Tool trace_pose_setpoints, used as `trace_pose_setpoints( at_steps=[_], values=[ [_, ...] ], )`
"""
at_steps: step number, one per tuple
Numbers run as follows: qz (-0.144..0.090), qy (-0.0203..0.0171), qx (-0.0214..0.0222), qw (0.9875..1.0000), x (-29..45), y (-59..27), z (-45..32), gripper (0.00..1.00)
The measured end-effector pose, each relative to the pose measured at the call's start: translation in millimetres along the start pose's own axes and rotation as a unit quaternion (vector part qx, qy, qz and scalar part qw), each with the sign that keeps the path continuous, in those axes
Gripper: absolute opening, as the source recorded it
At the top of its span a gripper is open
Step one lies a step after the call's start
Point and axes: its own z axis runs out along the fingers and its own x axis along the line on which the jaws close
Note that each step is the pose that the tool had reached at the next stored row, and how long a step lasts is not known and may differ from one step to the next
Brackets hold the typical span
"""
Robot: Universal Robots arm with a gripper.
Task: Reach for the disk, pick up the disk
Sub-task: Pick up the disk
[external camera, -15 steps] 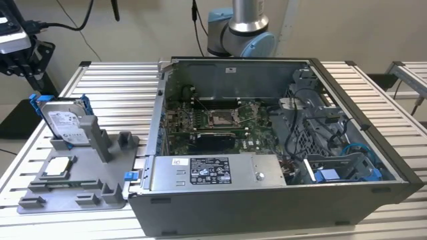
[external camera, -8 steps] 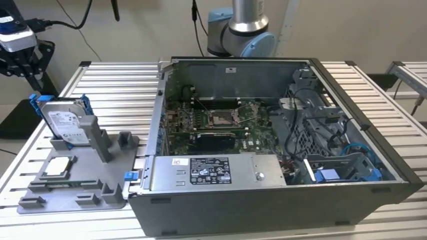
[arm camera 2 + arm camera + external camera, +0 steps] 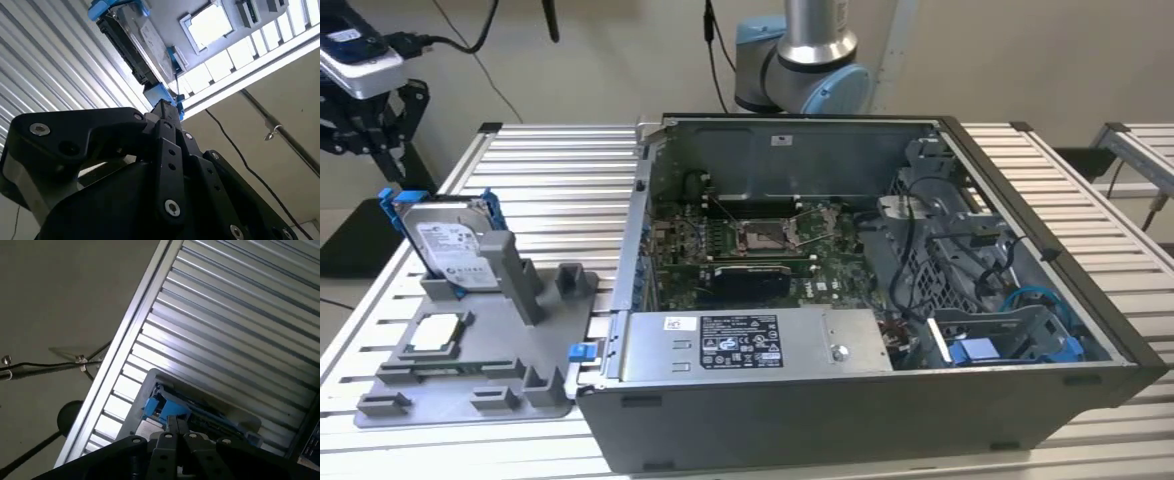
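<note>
In the exterior view, the disk (image 3: 450,240) stands on edge in a slot of a grey holder (image 3: 467,375). The holder lies on the slatted metal table (image 3: 547,170), at about nine o'clock from the open computer case (image 3: 761,420). The disk's white label faces the camera, and its blue frame shows along the upper edge and the side away from the case.

We see the gripper (image 3: 360,135) at roughly eleven o'clock from the disk, up in the corner of that view and apart from the disk. In the second wrist view the black fingers (image 3: 162,112) come together at their tips with nothing pinched between them. The disk (image 3: 135,45) lies just past the tips, one blue end of its frame closest to them. We cannot tell from that view whether the tips touch the frame. The first wrist view shows the same blue frame (image 3: 160,407) just beyond the closed tips, with the table's ribs around it.

A small square silver chip (image 3: 436,333) lies flat on the holder at six o'clock from the disk. The arm's base (image 3: 801,60) rises at twelve o'clock behind the case. A blue bracket (image 3: 987,350) sits inside the case near its four o'clock corner.
</note>
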Motion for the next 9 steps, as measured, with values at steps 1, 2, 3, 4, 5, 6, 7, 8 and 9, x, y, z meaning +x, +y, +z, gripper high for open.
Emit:
trace_pose_setpoints(
  at_steps=[1, 2, 3, 4, 5, 6, 7, 8, 9],
  values=[
    [-0.009, 0.0003, 0.0000, 1.0000, 0.0, 0.0, 0.0, 0.00],
    [-0.018, 0.0007, 0.0000, 0.9998, 0.0, 0.0, 0.0, 0.00],
    [-0.027, 0.0010, 0.0000, 0.9996, 0.0, 0.0, 0.0, 0.00],
    [-0.036, 0.0014, 0.0000, 0.9994, 0.0, 0.0, 0.0, 0.00],
    [-0.045, 0.0018, 0.0000, 0.9990, 0.0, 0.0, 0.0, 0.00],
    [-0.054, 0.0021, 0.0000, 0.9985, 0.0, 0.0, 0.0, 0.00],
    [-0.063, 0.0024, 0.0000, 0.9980, 0.0, 0.0, 0.0, 0.00],
    [-0.072, 0.0028, 0.0000, 0.9974, 0.0, 0.0, 0.0, 0.00],
    [-0.081, 0.0031, 0.0000, 0.9967, 0.0, -0.1, 0.0, 0.00]
  ],
)
